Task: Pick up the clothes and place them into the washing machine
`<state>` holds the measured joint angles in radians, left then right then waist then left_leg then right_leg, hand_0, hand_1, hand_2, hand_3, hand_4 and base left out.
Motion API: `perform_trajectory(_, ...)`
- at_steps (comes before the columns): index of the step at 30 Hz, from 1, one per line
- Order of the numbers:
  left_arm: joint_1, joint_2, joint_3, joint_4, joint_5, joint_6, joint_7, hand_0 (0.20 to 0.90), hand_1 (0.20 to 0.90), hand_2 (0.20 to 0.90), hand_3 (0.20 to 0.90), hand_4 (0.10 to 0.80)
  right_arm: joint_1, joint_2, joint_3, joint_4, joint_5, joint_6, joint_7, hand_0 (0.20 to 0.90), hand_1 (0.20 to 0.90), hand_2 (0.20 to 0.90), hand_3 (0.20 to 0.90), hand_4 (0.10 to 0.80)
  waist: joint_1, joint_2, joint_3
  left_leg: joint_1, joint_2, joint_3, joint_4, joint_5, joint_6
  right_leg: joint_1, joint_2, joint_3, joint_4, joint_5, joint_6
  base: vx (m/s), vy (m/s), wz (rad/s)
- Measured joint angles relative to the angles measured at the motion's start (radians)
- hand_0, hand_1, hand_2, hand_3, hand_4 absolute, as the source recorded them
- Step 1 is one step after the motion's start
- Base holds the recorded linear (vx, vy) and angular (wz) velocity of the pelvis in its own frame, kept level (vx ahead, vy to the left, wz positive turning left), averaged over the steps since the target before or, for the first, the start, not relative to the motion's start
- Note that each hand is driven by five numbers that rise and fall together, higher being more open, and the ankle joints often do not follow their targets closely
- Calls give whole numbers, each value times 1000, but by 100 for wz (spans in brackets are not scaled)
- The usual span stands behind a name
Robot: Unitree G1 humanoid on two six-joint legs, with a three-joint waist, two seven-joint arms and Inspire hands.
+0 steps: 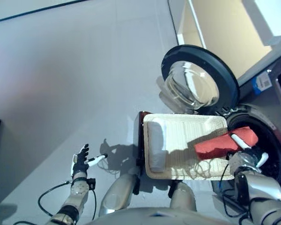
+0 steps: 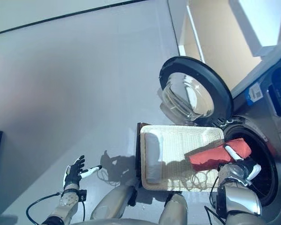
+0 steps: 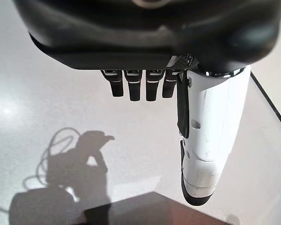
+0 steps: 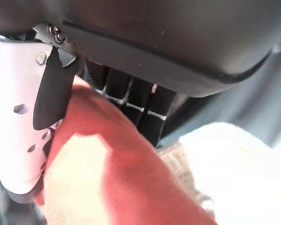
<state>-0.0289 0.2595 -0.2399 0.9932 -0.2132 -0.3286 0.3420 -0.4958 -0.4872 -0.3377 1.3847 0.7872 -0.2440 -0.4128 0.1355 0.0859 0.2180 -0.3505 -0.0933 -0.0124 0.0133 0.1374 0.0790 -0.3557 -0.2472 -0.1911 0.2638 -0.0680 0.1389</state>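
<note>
Red cloth [image 1: 225, 143] is pinched in the right hand [image 1: 246, 157] at the washing machine's [image 2: 264, 140] opening; left hand [image 1: 81, 161] fingers apart.

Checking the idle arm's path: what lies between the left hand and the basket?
Only bare floor between left hand and basket, seen in the left eye view.

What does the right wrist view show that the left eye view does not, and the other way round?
Only the right wrist view shows, up close, the right robot hand with thumb and fingers closed on the red cloth.

Of the two, only the left eye view shows the washing machine's open door, its drum opening, the white cloth in the basket, and the left robot hand open over the floor, holding nothing.

Both show the red cloth in the right robot hand and part of the pale basket.
</note>
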Motion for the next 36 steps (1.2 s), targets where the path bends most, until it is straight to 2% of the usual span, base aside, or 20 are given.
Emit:
perform_trajectory(2, 2, 0, -1, 1, -3, 0, -15, 900, 900, 900, 900, 800, -2, 20, -19, -2, 99, -29, 21, 200, 200, 200, 200, 300, -11, 6, -2, 0, 0, 11, -2, 0, 0, -2, 1, 10, -11, 6, 4, -46, 58, -16)
perform_trajectory(5, 4, -2, -4, 10, -37, -2, -19, 900, 900, 900, 900, 800, 1, 96, -58, -95, 238, -96, 29, 200, 200, 200, 200, 300, -35, 16, -5, 1, 0, 36, -6, -3, 1, -21, -3, 41, -17, 13, 7, -69, 72, -25)
perform_trajectory(7, 3, -16, -15, 7, -59, -11, -30, 900, 900, 900, 900, 800, 9, 137, -65, -185, 309, -147, 44, 200, 200, 200, 200, 300, -41, 55, -2, -4, -6, 48, -11, -4, 1, -32, -4, 57, -18, 19, 14, -121, 114, -19)
perform_trajectory(8, 5, -30, -21, 2, -71, -29, -38, 900, 900, 900, 900, 800, 5, 139, -68, -225, 331, -159, 39, 200, 200, 200, 200, 300, -42, 85, 2, -10, -11, 62, -15, -4, 1, -54, -14, 70, -9, 21, 16, -94, 105, -18)
perform_trajectory(9, 5, -35, -23, 0, -77, -33, -40, 900, 900, 900, 900, 800, 5, 137, -67, -239, 337, -169, 40, 200, 200, 200, 200, 300, -41, 94, 3, -13, -13, 64, -17, -7, 0, -56, -15, 73, -3, 21, 18, -51, 86, -13)
perform_trajectory(10, 8, -50, -26, 0, -92, -41, -41, 900, 900, 900, 900, 800, -9, 133, -66, -254, 341, -194, 41, 200, 200, 200, 200, 300, -40, 129, 2, -30, -20, 65, -13, -5, 1, -75, -18, 76, -1, 26, 25, -77, 97, -12)
perform_trajectory(12, 14, -49, -75, 5, -116, -51, -46, 900, 900, 900, 900, 800, -73, 118, -69, -261, 363, -217, 15, 200, 200, 200, 200, 300, -38, 170, 20, -54, -30, 101, -8, -1, 5, -137, -29, 116, 32, 27, 26, -90, 91, -24)
perform_trajectory(16, 1, -58, -121, 13, -121, -53, -62, 900, 900, 900, 900, 800, -212, 62, -67, -261, 362, -232, -10, 200, 200, 200, 200, 300, -39, 208, 79, -134, -42, 127, 75, -25, 20, -242, -42, 169, 119, 17, 19, -93, 18, -24)
perform_trajectory(20, -14, -60, -128, 10, -121, -52, -65, 900, 900, 900, 900, 800, -291, -12, -68, -260, 360, -250, -38, 200, 200, 200, 200, 300, -41, 207, 149, -190, -38, 152, 162, -55, 45, -315, -37, 208, 196, 2, 10, -62, -16, -15)
perform_trajectory(21, -14, -58, -126, 9, -121, -53, -65, 900, 900, 900, 900, 800, -304, -28, -64, -261, 359, -253, -50, 200, 200, 200, 200, 300, -44, 201, 161, -209, -29, 170, 203, -79, 49, -333, -36, 214, 221, -5, 3, -45, -40, -33)
perform_trajectory(23, -14, -58, -120, 8, -128, -51, -64, 900, 900, 900, 900, 800, -331, -64, -61, -262, 357, -261, -66, 200, 200, 200, 200, 300, -44, 186, 176, -257, -17, 193, 293, -124, 52, -373, -24, 250, 273, -19, 1, -16, -32, -33)
perform_trajectory(25, -15, -59, -120, 4, -128, -53, -64, 900, 900, 900, 900, 800, -343, -91, -61, -268, 351, -266, -70, 200, 200, 200, 200, 300, -48, 186, 180, -284, -9, 204, 327, -138, 55, -398, -17, 263, 293, -21, 2, 7, -40, -12)
perform_trajectory(26, -13, -59, -122, 1, -129, -53, -65, 900, 900, 900, 900, 800, -346, -92, -69, -311, 348, -285, -86, 200, 200, 200, 200, 300, -68, 187, 180, -301, -8, 205, 339, -139, 55, -417, -16, 267, 303, -21, 1, 21, -41, -7)
perform_trajectory(30, -12, -68, -128, -3, -128, -58, -83, 900, 900, 900, 900, 800, -355, -125, -92, -362, 311, -328, -140, 200, 200, 200, 200, 300, -76, 190, 183, -306, -6, 210, 344, -141, 51, -435, -9, 284, 307, -20, 2, 19, 4, -16)
perform_trajectory(33, -9, -69, -128, -3, -128, -62, -83, 900, 900, 900, 900, 800, -392, -144, -86, -383, 282, -326, -184, 200, 200, 200, 200, 300, -64, 201, 181, -319, -8, 212, 332, -142, 52, -458, -7, 290, 303, -14, 7, -19, 5, -20)
perform_trajectory(36, -5, -70, -133, -4, -126, -67, -81, 900, 900, 900, 900, 800, -432, -201, -76, -383, 219, -322, -230, 200, 200, 200, 200, 300, -59, 224, 183, -325, -10, 217, 319, -134, 41, -477, -7, 296, 303, -12, 5, -17, 9, -3)
